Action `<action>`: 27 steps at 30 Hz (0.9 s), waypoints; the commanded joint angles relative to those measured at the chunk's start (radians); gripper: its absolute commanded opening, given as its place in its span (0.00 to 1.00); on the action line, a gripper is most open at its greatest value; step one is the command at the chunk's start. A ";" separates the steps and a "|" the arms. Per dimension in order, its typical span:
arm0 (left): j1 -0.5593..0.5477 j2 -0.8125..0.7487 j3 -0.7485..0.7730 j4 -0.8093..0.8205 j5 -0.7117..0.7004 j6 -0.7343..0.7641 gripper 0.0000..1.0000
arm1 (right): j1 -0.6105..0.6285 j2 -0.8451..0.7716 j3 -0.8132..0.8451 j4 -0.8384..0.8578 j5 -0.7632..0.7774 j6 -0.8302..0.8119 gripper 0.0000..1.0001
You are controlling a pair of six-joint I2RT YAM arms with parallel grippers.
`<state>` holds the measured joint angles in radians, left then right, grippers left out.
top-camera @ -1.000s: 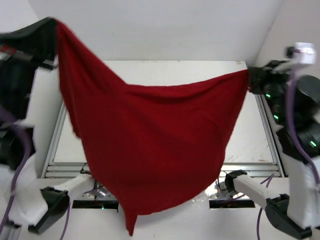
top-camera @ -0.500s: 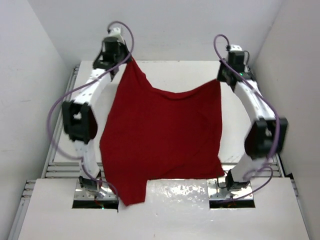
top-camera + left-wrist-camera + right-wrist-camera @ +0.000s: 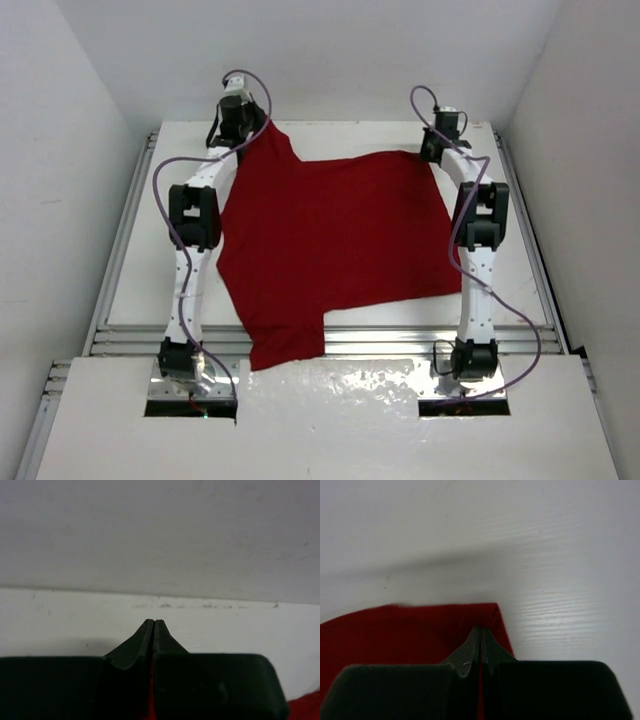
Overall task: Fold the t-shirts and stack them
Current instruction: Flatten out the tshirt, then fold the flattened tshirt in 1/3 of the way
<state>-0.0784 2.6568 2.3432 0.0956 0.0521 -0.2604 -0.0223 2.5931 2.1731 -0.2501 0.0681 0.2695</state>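
The left gripper [image 3: 153, 622] is pressing its two dark fingers tight together, and a thin line of red cloth is showing in the seam between them, so it is pinching a corner of the t-shirt [image 3: 335, 235]. Its tips are pointing toward the line where the white table [image 3: 380, 135] is meeting the back wall [image 3: 160, 530], and a little more red is peeking in at the lower right of the left wrist view. The right gripper [image 3: 480, 629] is likewise clamping shut on cloth, biting the folded far right corner of the dark red fabric, which is spreading away to the left of its fingers over the tabletop. From above, both arms are reaching to the far side of the table, one at each far corner of the shirt. The cloth is stretching between them and lying spread over the middle of the table, its far edge dipping between the two grips. On the near left, a narrow flap is trailing across the metal rails [image 3: 120, 345] at the table's near edge, beside the left arm's base.
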 commanded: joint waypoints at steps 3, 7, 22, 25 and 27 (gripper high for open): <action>-0.006 -0.078 0.042 0.208 0.078 0.090 0.00 | -0.048 -0.077 0.028 0.153 -0.063 0.043 0.00; -0.006 -0.107 0.013 0.191 0.071 0.150 0.00 | -0.051 -0.117 -0.007 0.166 -0.097 0.033 0.00; -0.007 -0.469 -0.575 0.311 -0.047 0.017 0.00 | -0.057 -0.448 -0.516 0.317 -0.142 0.080 0.00; -0.009 -0.570 -0.732 0.384 -0.075 -0.026 0.00 | -0.057 -0.498 -0.597 0.325 -0.123 0.099 0.00; -0.015 -0.641 -0.844 0.429 -0.107 -0.040 0.00 | -0.057 -0.533 -0.637 0.339 -0.120 0.102 0.00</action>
<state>-0.0860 2.1555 1.5997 0.3626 -0.0006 -0.2428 -0.0811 2.1387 1.5803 0.0250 -0.0723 0.3481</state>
